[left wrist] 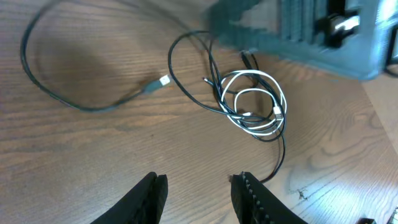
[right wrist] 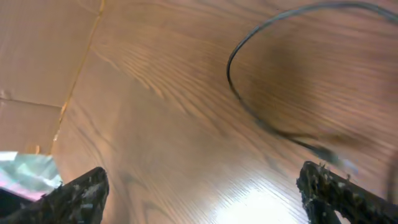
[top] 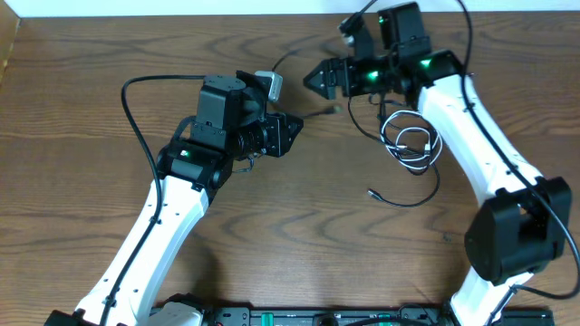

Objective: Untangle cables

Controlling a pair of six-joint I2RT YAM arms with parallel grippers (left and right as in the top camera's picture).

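Left gripper (left wrist: 199, 186): two black ridged fingers (left wrist: 148, 199) at the bottom edge of the left wrist view, set moderately apart with nothing between them. Lower parts cut off by the frame. Beyond them, brown table (left wrist: 93, 143) with a fine wood grain.

Right gripper (right wrist: 202, 186): spread wide and empty. Only rough black fingertips visible, in the bottom corners of the right wrist view.

Cables (left wrist: 247, 114): a flat tangle right of centre in the left wrist view. Thin round cords, with a white cord (left wrist: 255, 73) coiled in loops and black ones threaded through it. Upper edge close under a dark, blurred block at upper right.

Loose cord (left wrist: 37, 81): black, a wide loop at upper left of the same view, ending in a small silver plug (left wrist: 163, 81) left of the tangle. Far end lost in blur; joined to the tangle or not, unclear.

Overhead only: both grippers tip to tip across a gap at upper centre, finger spacing hard to read there. Tangle at right of centre, just beside the white right arm (top: 471, 136). One black tail (top: 399, 201) curving down and left.

Right wrist view only: a single black arc, smeared towards the lower right, tangle outside the frame.
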